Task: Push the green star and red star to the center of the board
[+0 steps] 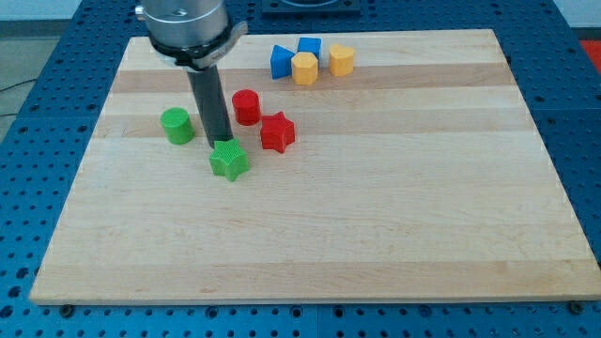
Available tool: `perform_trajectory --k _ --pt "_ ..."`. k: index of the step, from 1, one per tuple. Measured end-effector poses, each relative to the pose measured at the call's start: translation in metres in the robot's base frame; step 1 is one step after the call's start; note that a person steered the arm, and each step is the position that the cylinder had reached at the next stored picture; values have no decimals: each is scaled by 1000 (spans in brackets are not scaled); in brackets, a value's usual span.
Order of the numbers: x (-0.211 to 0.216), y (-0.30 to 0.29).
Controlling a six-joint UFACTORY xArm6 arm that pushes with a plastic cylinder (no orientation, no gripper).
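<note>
Single camera view, entries from the view's left to its right.

Green plastic cylinder (176, 125): upright on the pale wooden tabletop (376, 235), left of the rod, apart from it. Not a task item.

My tip (222, 143): lower end of the straight dark rod, standing at the upper edge of the green plastic star (229, 161), touching it or just short of it; contact cannot be settled from this view. No claw is fitted to this arm, so nothing opens, closes or holds; the rod can only push.

Green star: lies directly toward the view's bottom from my tip, a shade to the right.

Red plastic cylinder (246, 107): just right of the rod, toward the view's top.

Red plastic star (277, 132): right of the green star and slightly higher, near but apart.

Key relation: board centre lies to the view's right of both stars and about level with the red one. Judgement: from the present side a push sends the green star down, not rightward; my tip needs the star's left flank.

Blue and yellow block cluster (310, 60): near the top edge, well apart.
</note>
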State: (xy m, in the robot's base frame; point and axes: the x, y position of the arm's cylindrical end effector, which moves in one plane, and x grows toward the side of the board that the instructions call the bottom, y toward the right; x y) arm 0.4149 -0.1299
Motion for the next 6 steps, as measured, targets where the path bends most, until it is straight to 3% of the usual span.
perform_trajectory --k 1,2,3,4,5,6 --pt "16 -28" --pt "74 -31" --pt "82 31" --pt "50 33" --pt "95 27" --pt "73 -13"
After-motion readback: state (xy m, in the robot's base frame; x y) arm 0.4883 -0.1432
